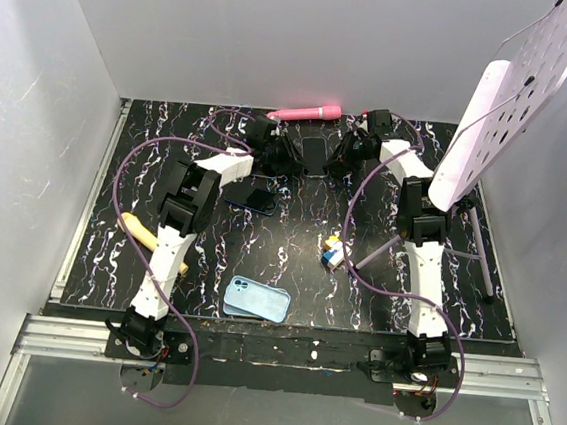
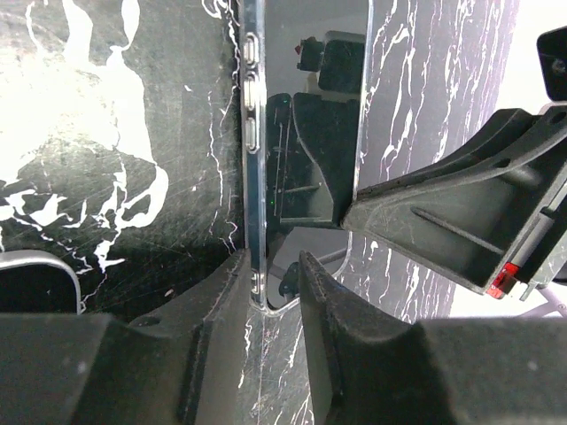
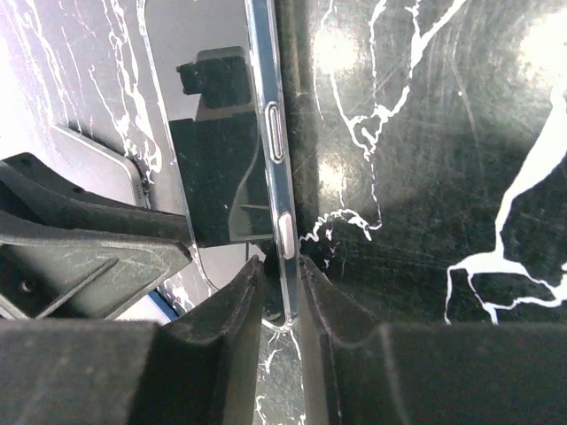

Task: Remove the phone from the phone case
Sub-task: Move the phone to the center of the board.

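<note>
Left wrist, phone (image 2: 306,133) edge inside left tool (image 2: 271,267), right tool (image 3: 279,270) on opposite edge, both apparently clamped

High rear view over table (image 1: 291,243); both wrist views close on one phone (image 2: 306,133), opposite edges

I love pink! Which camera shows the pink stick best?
The top external view: the pink stick lies whole at the table's far edge. Neither wrist view shows it; they only see the phone's edges up close.
</note>
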Controlling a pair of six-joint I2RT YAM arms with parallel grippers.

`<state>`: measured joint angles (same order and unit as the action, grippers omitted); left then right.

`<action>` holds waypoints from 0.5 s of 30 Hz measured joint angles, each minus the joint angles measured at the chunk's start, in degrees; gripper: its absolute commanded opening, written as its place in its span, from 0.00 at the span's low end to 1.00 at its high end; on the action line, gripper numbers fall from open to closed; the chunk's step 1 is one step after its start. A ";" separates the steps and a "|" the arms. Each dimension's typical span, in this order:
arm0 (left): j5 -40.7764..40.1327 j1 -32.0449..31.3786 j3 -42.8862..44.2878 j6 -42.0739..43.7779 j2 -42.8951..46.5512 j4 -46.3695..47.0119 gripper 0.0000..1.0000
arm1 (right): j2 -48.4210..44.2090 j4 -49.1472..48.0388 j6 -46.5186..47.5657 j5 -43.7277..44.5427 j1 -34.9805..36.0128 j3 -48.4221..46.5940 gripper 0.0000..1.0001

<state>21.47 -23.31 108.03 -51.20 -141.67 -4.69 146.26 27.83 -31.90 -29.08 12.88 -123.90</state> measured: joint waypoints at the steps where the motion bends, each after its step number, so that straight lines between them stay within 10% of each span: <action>1: -0.02 0.00 -0.33 0.02 0.00 0.15 0.26 | -0.48 -0.92 0.00 -0.17 0.07 1.09 0.26; 15: -0.92 -1.99 -23.26 1.33 14.51 3.41 0.25 | -15.34 -1.11 4.24 4.35 5.31 23.54 0.27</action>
<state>20.56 -25.30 84.77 -49.87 -127.15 -1.28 130.91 26.72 -27.66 -24.73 18.20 -100.36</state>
